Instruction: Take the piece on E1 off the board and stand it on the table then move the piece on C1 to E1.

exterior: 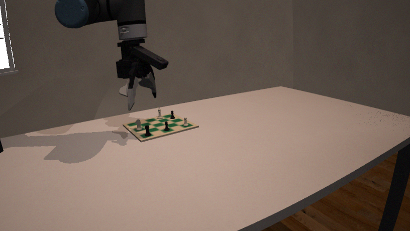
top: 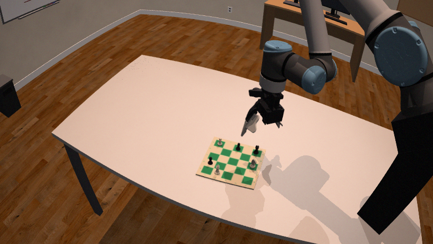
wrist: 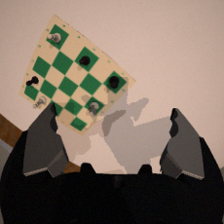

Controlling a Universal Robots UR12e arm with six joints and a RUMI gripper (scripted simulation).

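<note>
A small green-and-tan chessboard (top: 225,151) (exterior: 191,126) (wrist: 62,62) lies on the pale table (top: 151,106) (exterior: 258,157) (wrist: 170,49). Its edge letters are too small to read. All the pieces on it stand upright: a white pawn (top: 219,141) (exterior: 185,121) (wrist: 54,36), a black pawn (top: 238,147) (exterior: 166,126) (wrist: 85,60), a black rook (top: 257,149) (exterior: 147,130) (wrist: 114,82), a grey knight (top: 253,164) (exterior: 138,124) (wrist: 93,107), a white bishop (top: 217,170) (exterior: 159,113) (wrist: 40,101) and a second black pawn (top: 210,161) (exterior: 172,114) (wrist: 33,80). My gripper (top: 260,129) (exterior: 142,102) (wrist: 114,106) is open and empty. It hangs high above the table, just off the board's rook-side edge.
The robot's dark base (top: 418,136) stands at the table's right end. A wooden desk (top: 342,27) stands behind the table. A black box (top: 7,96) sits on the floor at the left. The board lies near the table's front edge in the top view.
</note>
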